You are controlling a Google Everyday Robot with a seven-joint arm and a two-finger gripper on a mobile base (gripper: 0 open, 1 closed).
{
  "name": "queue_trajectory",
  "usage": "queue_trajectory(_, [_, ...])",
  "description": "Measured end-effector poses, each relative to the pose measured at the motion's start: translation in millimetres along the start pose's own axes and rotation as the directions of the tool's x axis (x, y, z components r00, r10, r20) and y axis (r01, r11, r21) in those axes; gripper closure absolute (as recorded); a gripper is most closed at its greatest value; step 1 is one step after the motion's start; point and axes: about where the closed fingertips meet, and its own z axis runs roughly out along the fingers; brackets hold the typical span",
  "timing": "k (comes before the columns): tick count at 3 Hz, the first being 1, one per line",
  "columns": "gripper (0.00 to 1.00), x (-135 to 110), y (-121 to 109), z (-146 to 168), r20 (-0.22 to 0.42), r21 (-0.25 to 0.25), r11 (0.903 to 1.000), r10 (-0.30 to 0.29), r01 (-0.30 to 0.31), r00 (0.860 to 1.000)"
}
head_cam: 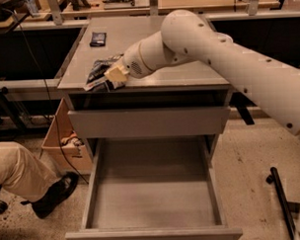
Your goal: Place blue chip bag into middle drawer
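The blue chip bag (100, 73) lies above the open middle drawer's (152, 191) back-left corner, the hand (116, 74) at its right end. The hand grips it.

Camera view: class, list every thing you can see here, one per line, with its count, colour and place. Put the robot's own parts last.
blue chip bag: one, dark blue, at the front left edge of the cabinet top
black flat object: one, black, at the back left of the cabinet top
cabinet top: one, grey, centre of the view
upper drawer: one, grey, closed, under the top
middle drawer: one, grey, pulled open, nothing in it
cardboard box: one, brown, on the floor left of the cabinet
black bar: one, on the floor at right
person's leg: one, tan trousers, black shoe, lower left
robot arm: one, white, reaching in from the right
gripper: one, pale yellow, at the chip bag
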Motion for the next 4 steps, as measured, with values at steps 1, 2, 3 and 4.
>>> queue_trajectory(1, [1.0,3,29,-40,-0.006,-0.018,0.9998,-0.004,0.004,1.0])
queue_trajectory(2, [1.0,24,62,-76,-0.037,-0.048,0.9986,0.021,-0.022,0.999])
queue_trajectory(3, [1.0,24,62,-76,-0.037,-0.049,0.9986,0.021,-0.022,0.999])
queue_trajectory(4, [1.0,49,85,-66,-0.078,-0.107,0.9942,0.009,-0.018,0.997])
